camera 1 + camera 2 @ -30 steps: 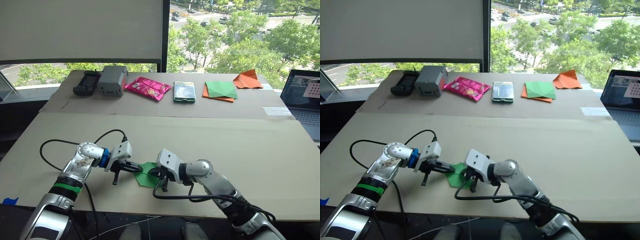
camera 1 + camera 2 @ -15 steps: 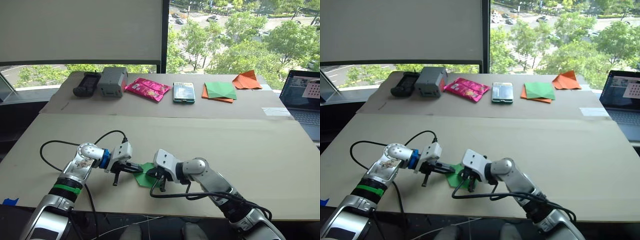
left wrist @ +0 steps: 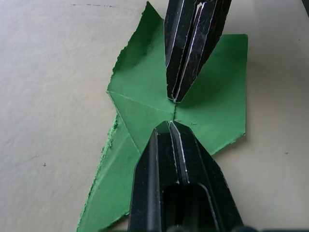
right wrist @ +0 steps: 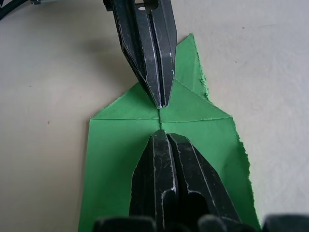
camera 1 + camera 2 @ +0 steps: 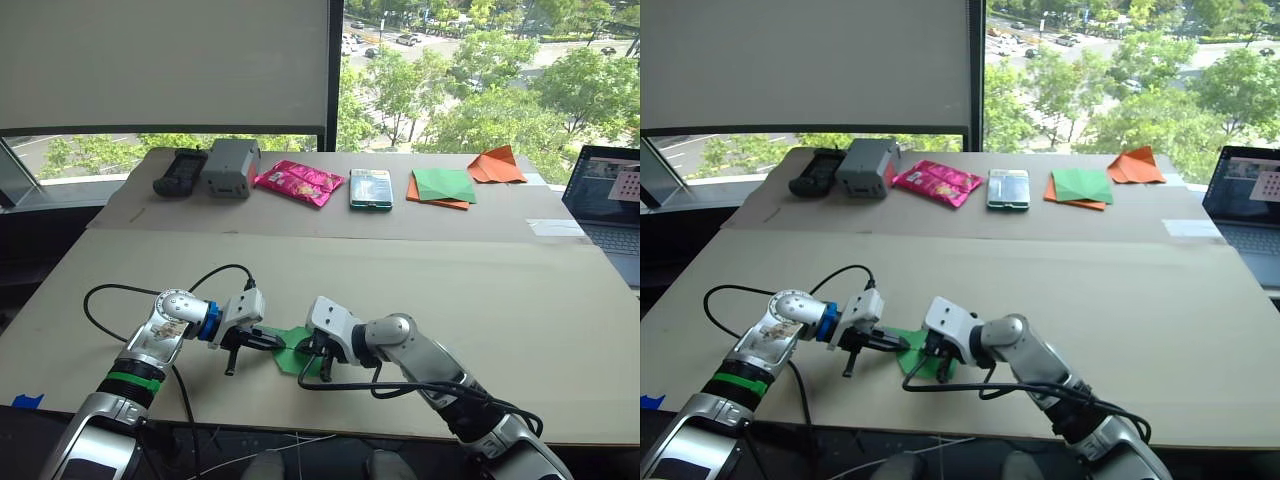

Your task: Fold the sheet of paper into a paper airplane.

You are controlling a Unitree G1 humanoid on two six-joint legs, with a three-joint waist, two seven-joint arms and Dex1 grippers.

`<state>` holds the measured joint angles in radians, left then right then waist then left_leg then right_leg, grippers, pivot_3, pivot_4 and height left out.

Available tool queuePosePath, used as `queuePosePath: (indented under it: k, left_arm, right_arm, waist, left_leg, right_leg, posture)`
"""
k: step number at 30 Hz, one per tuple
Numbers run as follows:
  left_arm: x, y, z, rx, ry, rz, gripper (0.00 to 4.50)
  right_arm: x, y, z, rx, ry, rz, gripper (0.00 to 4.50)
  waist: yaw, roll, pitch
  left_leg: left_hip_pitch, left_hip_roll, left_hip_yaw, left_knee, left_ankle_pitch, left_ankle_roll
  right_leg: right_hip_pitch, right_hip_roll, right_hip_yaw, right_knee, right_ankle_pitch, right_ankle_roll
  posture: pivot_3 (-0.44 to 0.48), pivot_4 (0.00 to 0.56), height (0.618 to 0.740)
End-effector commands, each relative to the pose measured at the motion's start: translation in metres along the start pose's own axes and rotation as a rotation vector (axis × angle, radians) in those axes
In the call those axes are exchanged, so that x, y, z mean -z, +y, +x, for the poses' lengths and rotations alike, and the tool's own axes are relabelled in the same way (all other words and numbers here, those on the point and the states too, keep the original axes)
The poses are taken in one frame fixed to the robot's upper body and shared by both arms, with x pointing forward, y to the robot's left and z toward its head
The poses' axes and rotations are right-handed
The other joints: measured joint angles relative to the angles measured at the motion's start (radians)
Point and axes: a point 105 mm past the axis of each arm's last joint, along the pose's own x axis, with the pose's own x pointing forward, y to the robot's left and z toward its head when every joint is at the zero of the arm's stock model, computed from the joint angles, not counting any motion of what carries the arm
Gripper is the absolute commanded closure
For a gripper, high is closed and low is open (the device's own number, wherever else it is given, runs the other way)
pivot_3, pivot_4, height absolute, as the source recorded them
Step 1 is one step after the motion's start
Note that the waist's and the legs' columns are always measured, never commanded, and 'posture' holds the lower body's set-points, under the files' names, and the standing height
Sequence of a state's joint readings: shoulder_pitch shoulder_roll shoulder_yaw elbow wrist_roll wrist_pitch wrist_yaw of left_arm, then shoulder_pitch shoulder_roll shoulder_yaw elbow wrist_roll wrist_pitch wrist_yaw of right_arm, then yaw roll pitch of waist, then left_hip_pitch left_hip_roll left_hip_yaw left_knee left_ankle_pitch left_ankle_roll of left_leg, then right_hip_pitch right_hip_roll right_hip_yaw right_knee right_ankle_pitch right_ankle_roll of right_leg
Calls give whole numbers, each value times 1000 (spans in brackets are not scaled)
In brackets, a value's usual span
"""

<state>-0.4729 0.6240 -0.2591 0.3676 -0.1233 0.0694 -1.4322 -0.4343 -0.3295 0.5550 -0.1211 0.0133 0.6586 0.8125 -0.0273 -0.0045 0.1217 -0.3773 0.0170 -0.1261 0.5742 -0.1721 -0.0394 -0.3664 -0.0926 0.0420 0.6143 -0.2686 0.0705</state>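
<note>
The sheet of paper is bright green, partly folded with crease lines, and lies flat near the table's front edge. My left gripper comes at it from the left, shut, its tip resting on the centre crease. My right gripper comes from the right, also shut, its tip on the same crease. The two tips point at each other and are almost touching over the paper. Both grippers have the paper pinched between their fingers.
Along the back of the table lie a black device, a grey box, a pink packet, a phone, green-and-orange sheets and an orange paper plane. A laptop sits at the far right. A black cable loops beside my left arm.
The view has shifted slightly. My right gripper has edged a little toward the left one over the paper. The paper has shifted a little, and the left gripper stays nearly put.
</note>
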Motion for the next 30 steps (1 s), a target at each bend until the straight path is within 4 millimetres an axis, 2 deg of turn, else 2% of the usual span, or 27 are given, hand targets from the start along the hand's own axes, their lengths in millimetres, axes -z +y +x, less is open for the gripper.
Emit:
queuePosePath:
  k: [1, 6, 14, 19, 24, 30]
  left_arm:
    - [6, -2, -3, 5, 40, -8, 4500]
    - [7, -2, -4, 4, 49, -5, 4500]
    - [8, -1, -4, 1, 52, -3, 4500]
    - [9, -1, -4, 0, 53, -2, 4500]
    - [7, -1, -3, 0, 47, -1, 4500]
    - [-18, -4, -17, 30, -37, -17, 4500]
  right_arm:
    - [65, 0, -13, 39, 234, 151, 4479]
    - [75, 4, -27, 50, 260, 176, 4479]
    - [99, 10, -53, 84, 332, 207, 4479]
    - [105, 11, -62, 103, 346, 224, 4479]
    - [99, 13, -56, 99, 327, 219, 4479]
    - [96, 16, -50, 97, 314, 218, 4479]
  waist:
    - [8, 0, 0]
    - [19, 0, -2]
    - [30, -1, -3]
    - [38, -3, -3]
    - [39, -3, -3]
    - [33, -7, -3]
  left_leg:
    - [0, 0, 0, 0, 0, 0]
    - [-2, -1, 0, 1, 0, 0]
    - [-3, -1, 1, 1, 0, 0]
    - [-3, -1, 1, 2, -1, -2]
    - [-3, -2, 1, 2, -4, -7]
    - [-2, -1, 1, 2, -4, -7]
  right_leg:
    - [0, 0, 0, 0, 0, 0]
    - [0, -1, 0, -1, -5, -6]
    - [2, -2, 0, -2, -8, -6]
    - [5, -2, 0, -3, -10, -6]
    - [8, -2, 0, -4, -12, -5]
    - [8, -2, 0, -3, -13, -5]
  posture:
    - [0, 150, 736]
    - [0, 150, 736]
    - [0, 150, 736]
    - [0, 150, 736]
    - [0, 150, 736]
    - [0, 150, 736]
